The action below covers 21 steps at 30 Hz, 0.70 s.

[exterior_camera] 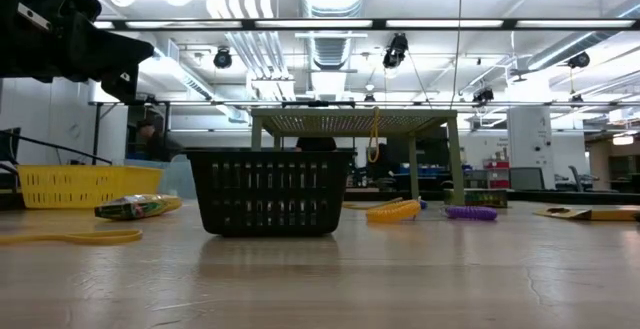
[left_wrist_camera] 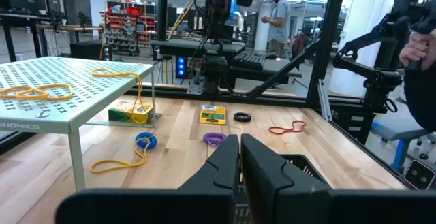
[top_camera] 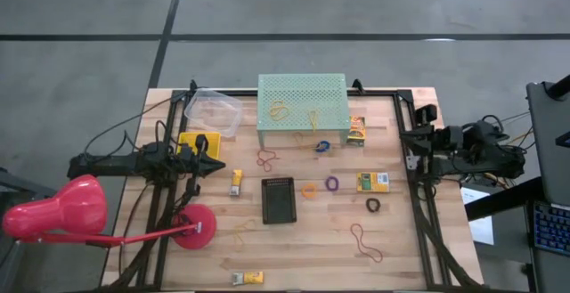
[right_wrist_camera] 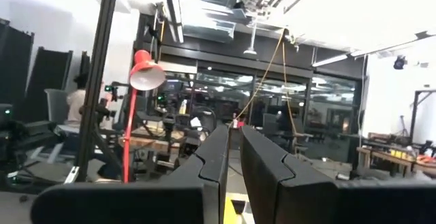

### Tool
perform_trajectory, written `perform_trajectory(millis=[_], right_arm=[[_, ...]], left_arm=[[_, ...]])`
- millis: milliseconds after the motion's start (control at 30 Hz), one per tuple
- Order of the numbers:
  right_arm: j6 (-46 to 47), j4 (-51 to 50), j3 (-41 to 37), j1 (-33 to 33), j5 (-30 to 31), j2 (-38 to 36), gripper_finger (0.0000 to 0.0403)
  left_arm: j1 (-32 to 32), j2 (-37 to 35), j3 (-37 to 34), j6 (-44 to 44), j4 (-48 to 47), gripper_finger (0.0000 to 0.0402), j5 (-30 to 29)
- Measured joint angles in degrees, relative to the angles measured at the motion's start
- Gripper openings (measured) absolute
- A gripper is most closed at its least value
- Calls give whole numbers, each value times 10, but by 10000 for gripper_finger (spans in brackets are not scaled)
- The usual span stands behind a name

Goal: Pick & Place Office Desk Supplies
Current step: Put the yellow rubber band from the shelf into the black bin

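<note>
The office desk supplies lie scattered on the wooden table: red rubber bands, an orange band, a purple band, a black ring, a blue ring and small yellow boxes. Yellow bands rest on top of the mint-green stand. My left gripper is shut and empty at the table's left side, pointing level toward the right. My right gripper is shut and empty at the right edge, raised and tilted upward.
A black basket stands mid-table, a yellow basket under my left arm, and a clear tub at the far left. The pink lamp has its base at the near left. A person stands beyond the table.
</note>
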Motion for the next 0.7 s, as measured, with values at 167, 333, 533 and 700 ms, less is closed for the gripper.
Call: perform_trajectory(millis=[167, 333, 533, 700], right_arm=[[-22, -1, -3, 0, 42, 11, 34], [-29, -3, -9, 0, 84, 59, 34], [-32, 6, 4, 0, 86, 124, 34], [-34, 8, 19, 0, 89, 170, 34]], left_arm=[[0, 0, 0, 0, 0, 23, 0], [0, 0, 0, 0, 0, 23, 0], [0, 0, 0, 0, 0, 23, 0], [0, 0, 0, 0, 0, 23, 0]])
